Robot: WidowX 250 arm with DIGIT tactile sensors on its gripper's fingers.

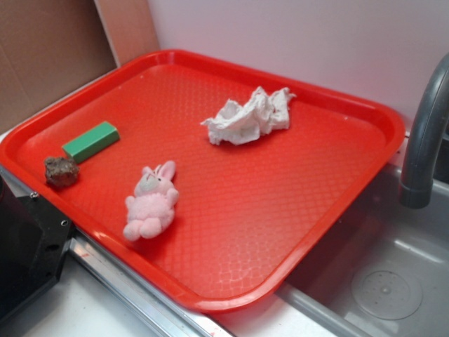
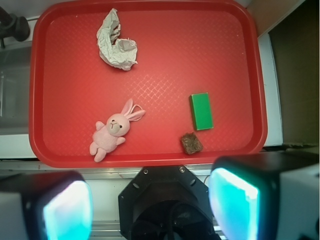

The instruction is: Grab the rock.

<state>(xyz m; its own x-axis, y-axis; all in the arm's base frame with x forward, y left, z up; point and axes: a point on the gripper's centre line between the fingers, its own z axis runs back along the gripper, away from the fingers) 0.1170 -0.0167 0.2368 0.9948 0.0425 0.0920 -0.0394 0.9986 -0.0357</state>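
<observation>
The rock (image 2: 191, 143) lies on the red tray (image 2: 150, 159), close to the tray's near rim. In the wrist view it is ahead of the gripper (image 2: 150, 205) and a little to the right of the midline between the fingers. It is not between the fingers; it is apart from them, with the tray rim and a strip of the metal edge in between. Nothing touches the rock. The green block (image 2: 201, 111) is just beyond it, farther from the gripper, with a small gap between the two. In the exterior view the rock (image 1: 62, 170) sits at the left corner of the tray (image 1: 295, 274), just beside the block (image 1: 90, 141).

The gripper is open: its two fingers (image 2: 235, 205) stand wide apart at the bottom of the wrist view, one at the left and one at the right, and they hold nothing. The camera looks straight down, so the gripper points downward and hangs above the near side of the tray, not over the rock itself. In the exterior view only a black part of the robot (image 1: 28, 246) shows at the lower left edge, near the rock.

The pink bunny (image 2: 114, 130) lies ahead and slightly left of the gripper. The crumpled cloth (image 2: 116, 42) is far ahead, at the far side of the tray. The grey faucet (image 1: 424, 133) stands past the far left corner of the tray.
</observation>
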